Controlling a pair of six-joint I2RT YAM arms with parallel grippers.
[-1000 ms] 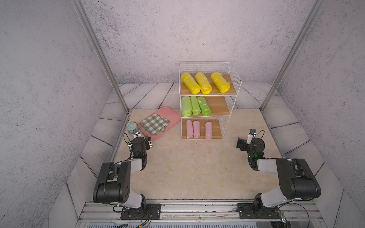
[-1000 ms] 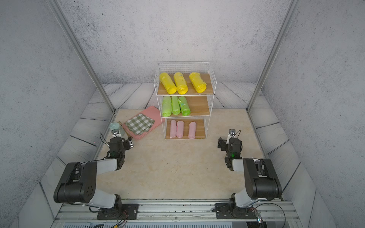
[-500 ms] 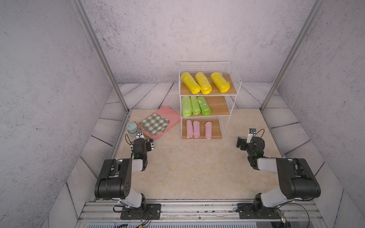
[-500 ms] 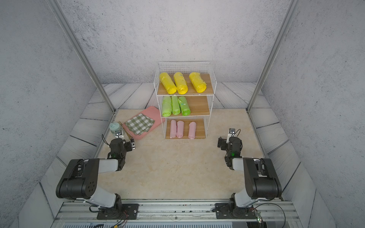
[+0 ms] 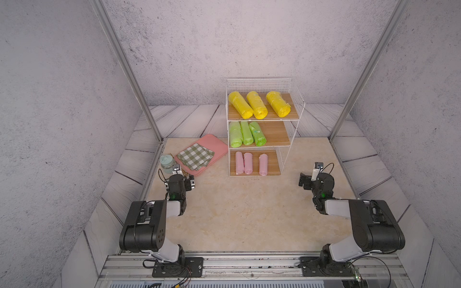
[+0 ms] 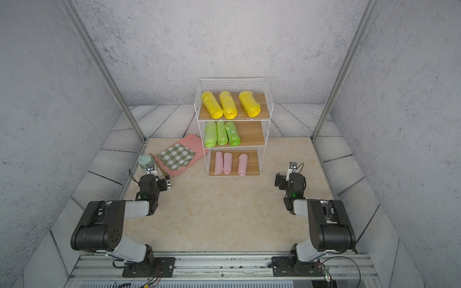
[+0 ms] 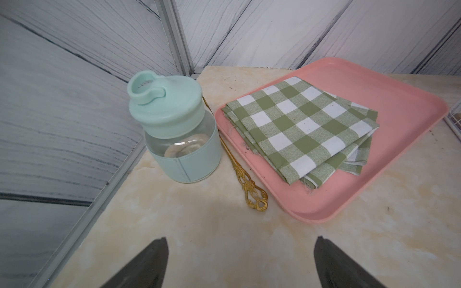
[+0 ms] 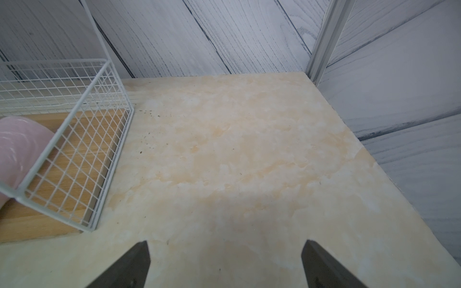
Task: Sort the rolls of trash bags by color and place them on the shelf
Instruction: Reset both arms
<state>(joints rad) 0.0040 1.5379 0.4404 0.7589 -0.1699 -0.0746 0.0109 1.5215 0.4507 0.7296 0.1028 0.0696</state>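
The shelf [image 5: 259, 86] stands at the back of the table in both top views. Three yellow rolls [image 5: 257, 104] lie on its top board, three green rolls [image 5: 245, 133] on the middle board and three pink rolls [image 5: 248, 163] on the bottom board. My left gripper [image 5: 184, 178] sits low at the left, open and empty, with its fingertips [image 7: 159, 249] wide apart over bare table. At the right, my right gripper [image 5: 308, 180] is open and empty too. The right wrist view shows the shelf's wire side [image 8: 74, 139] and one pink roll [image 8: 17, 144] behind it.
A pink tray [image 5: 214, 147] with a folded green-white checkered cloth [image 5: 195, 157] lies left of the shelf. A mint-lidded glass jar [image 7: 174, 129] and a gold utensil handle [image 7: 249, 184] sit just ahead of my left gripper. Frame posts and side walls border the table.
My left arm has drawn back a little from the jar toward its base. The right arm and the rolls have not moved.
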